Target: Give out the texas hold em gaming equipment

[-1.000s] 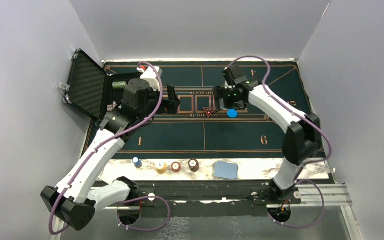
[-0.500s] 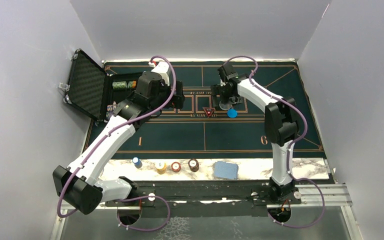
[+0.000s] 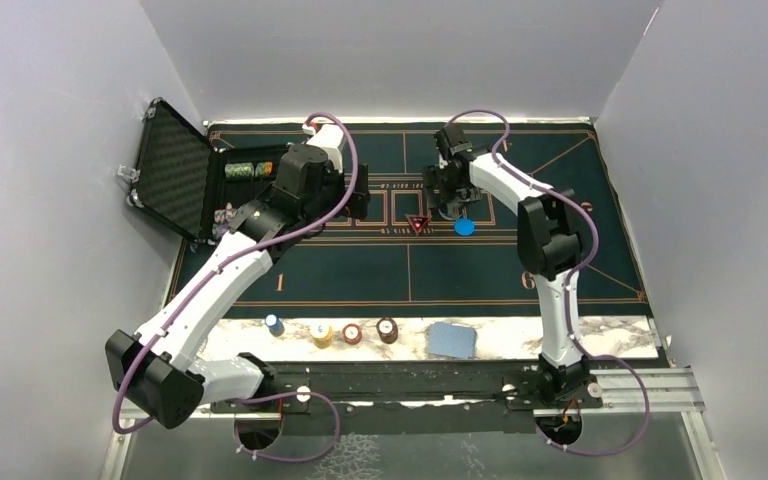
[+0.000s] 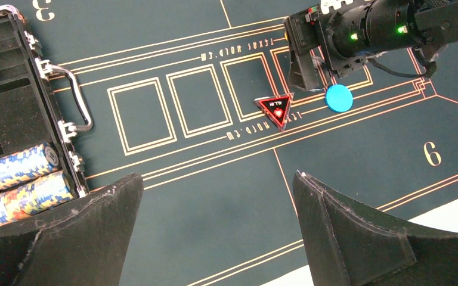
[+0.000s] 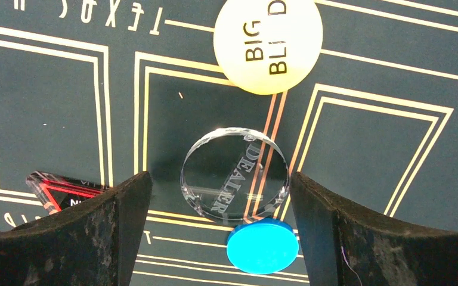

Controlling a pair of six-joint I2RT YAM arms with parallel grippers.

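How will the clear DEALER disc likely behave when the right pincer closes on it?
The clear disc looks rigid and glossy, so it probably won't flex but may slip when pinched. Lying flat on the mat, it seems unlikely to roll; a push could slide it into the blue disc beside it. The open right pincer straddles it.

- The right gripper (image 5: pixel 219 179) hangs over the green felt mat (image 5: pixel 393 149), jaws apart, one dark finger (image 5: pixel 95 238) at each lower corner of the view.
- A clear disc (image 5: pixel 235 174) engraved DEALER lies flat between the fingers, with a gap on the left side only.
- A blue disc (image 5: pixel 262 245) lies just below it, the rims meeting.
- A yellow disc (image 5: pixel 268 44) printed BIG BLI lies above, apart.
- A red triangular marker (image 5: pixel 65 190) is partly hidden by one finger.
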